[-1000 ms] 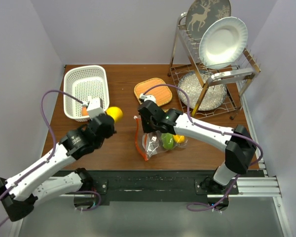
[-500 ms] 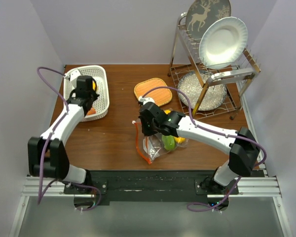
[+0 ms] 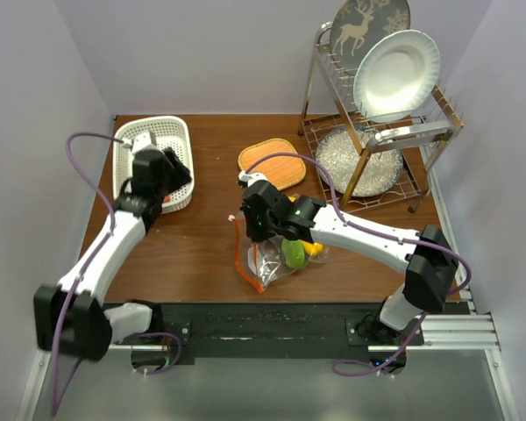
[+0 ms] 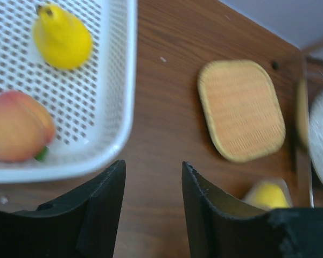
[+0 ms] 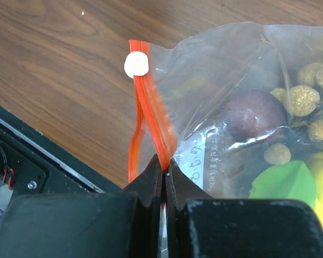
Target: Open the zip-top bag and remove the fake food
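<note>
On the brown table, the bag lies well right of your open, empty left fingers; your right fingers pinch its zipper strip.

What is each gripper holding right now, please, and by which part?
Right gripper pinches the bag by its zipper strip; left gripper holds nothing.

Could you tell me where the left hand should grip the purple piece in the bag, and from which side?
Probably across the round middle of the purple piece, coming in from the white basket side through the parted zipper strip: it lies nearest that mouth, one lip of which the right hand pinches.
</note>
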Robot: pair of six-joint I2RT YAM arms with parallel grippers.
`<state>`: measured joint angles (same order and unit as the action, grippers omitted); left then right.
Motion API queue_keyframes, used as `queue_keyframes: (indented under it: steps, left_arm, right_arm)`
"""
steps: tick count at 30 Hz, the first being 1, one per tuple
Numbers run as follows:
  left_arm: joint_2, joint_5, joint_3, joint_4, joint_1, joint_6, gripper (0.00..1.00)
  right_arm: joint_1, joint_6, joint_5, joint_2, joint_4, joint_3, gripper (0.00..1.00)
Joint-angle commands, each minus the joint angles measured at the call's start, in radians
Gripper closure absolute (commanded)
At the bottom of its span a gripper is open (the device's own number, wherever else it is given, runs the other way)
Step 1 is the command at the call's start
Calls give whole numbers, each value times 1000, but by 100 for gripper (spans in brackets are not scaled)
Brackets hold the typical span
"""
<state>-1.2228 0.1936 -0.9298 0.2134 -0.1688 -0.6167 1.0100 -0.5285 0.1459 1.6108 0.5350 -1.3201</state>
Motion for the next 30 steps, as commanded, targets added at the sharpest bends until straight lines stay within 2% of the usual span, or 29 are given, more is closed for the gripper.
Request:
queue_keyframes:
  steps: [1, 2, 3, 4, 5, 7, 8, 11, 17, 20, 21, 23, 24, 25, 28, 30]
  left_arm:
    - [237, -31, 219, 54, -162, -81, 57]
    - [277, -26, 256, 58, -237, -103, 59]
    - [313, -36, 291, 58, -276, -148, 66]
    - [375, -55, 359, 35, -317, -162, 67]
    - [403, -63, 388, 18, -409, -185, 68]
    - [448, -34, 443, -8, -500, -268, 71]
    - [456, -17, 457, -22, -588, -294, 72]
    - [457, 33, 496, -84, -702, -359, 73]
    - [307, 26, 540, -302, -741, -383, 71]
    - [247, 70, 592, -428, -741, -419, 62]
    - [229, 87, 608, -493, -741, -432, 51]
    - [183, 109, 655, -554, -739, -451, 47]
    - [171, 122, 669, -604, -739, -471, 45]
    - [152, 125, 698, -621, -739, -485, 44]
    - [141, 132, 739, -654, -741, -517, 41]
    - [146, 133, 756, -663, -742, -520, 39]
  right_arm:
    - [6, 19, 44, 4, -3, -54, 100]
    - [7, 19, 49, 11, -1, -57, 100]
    - [6, 18, 49, 21, -1, -65, 100]
    - [6, 18, 49, 27, -1, -68, 100]
    - [6, 19, 46, 32, -1, -70, 100]
    - [7, 19, 55, 46, 0, -73, 100]
    - [9, 13, 60, 49, 2, -74, 100]
    - [9, 2, 67, 60, 0, -77, 100]
    - [67, -24, 124, 84, 37, -133, 100]
    - [101, -37, 135, 77, 52, -168, 100]
    - [114, -36, 141, 75, 57, -188, 100]
    - [122, -30, 159, 63, 83, -200, 100]
    - [121, -28, 181, 55, 92, -197, 95]
    - [121, -15, 193, 48, 106, -189, 79]
    - [114, 4, 245, 2, 140, -151, 53]
    - [101, 5, 265, -55, 143, -98, 48]
